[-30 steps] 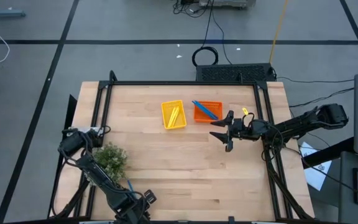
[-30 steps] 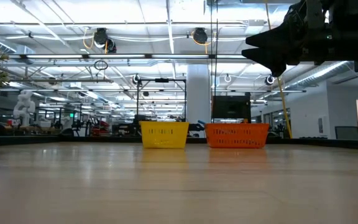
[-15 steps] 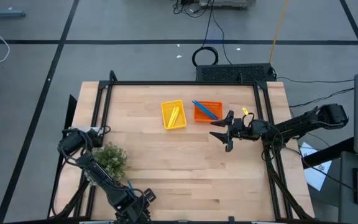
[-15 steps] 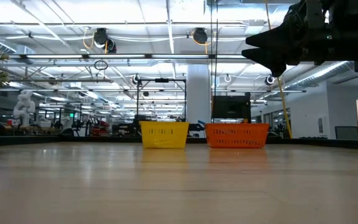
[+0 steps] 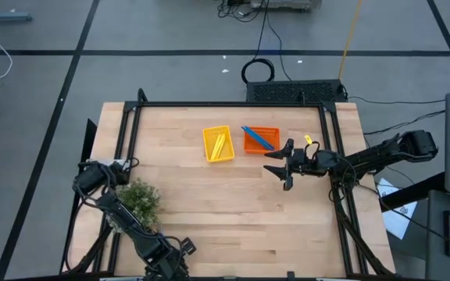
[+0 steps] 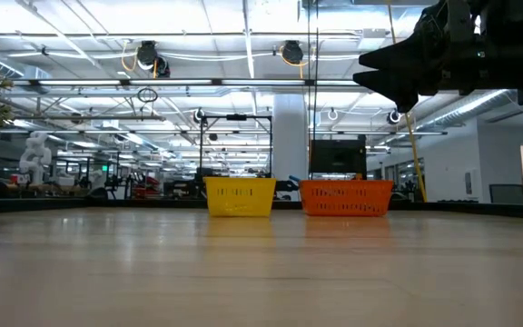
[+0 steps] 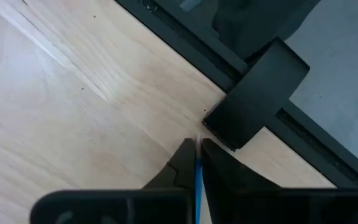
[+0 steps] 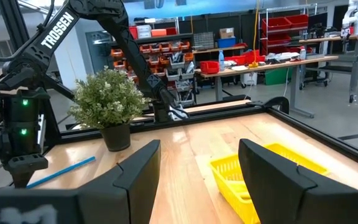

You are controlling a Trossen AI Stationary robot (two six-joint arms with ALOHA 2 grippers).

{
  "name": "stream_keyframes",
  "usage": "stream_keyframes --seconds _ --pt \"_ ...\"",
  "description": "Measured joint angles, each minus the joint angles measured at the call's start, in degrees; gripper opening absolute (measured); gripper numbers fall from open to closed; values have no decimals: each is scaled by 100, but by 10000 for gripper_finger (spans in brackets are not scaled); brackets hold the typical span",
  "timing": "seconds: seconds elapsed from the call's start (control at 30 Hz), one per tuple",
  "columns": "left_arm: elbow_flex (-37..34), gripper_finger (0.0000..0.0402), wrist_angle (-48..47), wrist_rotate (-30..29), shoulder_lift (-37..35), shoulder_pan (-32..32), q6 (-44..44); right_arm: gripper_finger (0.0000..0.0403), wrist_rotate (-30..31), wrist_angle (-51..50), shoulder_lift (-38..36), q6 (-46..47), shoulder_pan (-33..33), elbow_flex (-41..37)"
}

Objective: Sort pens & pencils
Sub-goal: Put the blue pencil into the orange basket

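My left gripper (image 7: pixel 197 146) stands near the table's near left corner (image 5: pixel 165 243), shut on a blue pen (image 7: pixel 197 180); the right wrist view shows that pen (image 8: pixel 61 171) sticking out beside it. My right gripper (image 5: pixel 272 161) hovers open with nothing between its fingers, just right of the two trays. The yellow tray (image 5: pixel 218 144) holds yellow pencils (image 5: pixel 219 143). Across the orange tray (image 5: pixel 261 140) lie two more blue pens (image 5: pixel 258 138). Both trays stand on the table at the far middle (image 6: pixel 241 197). My left gripper pinches the blue pen between its two fingers (image 7: pixel 182 165), and the pen runs along the gap between them, its pale end (image 7: pixel 197 144) at the fingertips. The fingers come from above, pointing down at the table. Whether the pen rests on the wood or is lifted, I cannot tell.
A small potted plant (image 5: pixel 137 199) stands at the near left beside my left arm. A black frame rail with a clamp (image 7: pixel 257 102) runs along the table edge close to my left gripper. Bare wood lies between the trays and the near edge.
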Motion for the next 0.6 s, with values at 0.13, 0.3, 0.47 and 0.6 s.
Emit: stream_keyframes --seconds 0.13,0.3,0.47,0.6 --pt "2 18 -1 4 3 68 34 206 0 -34 1 0 -1 0" --pt "0 7 -1 -8 10 205 180 206 0 -38 0 0 0 0" --pt "0 5 14 -124 5 369 348 206 1 -61 0 0 0 0" --pt "-18 0 5 -404 -124 539 733 206 2 -125 -1 2 0 0"
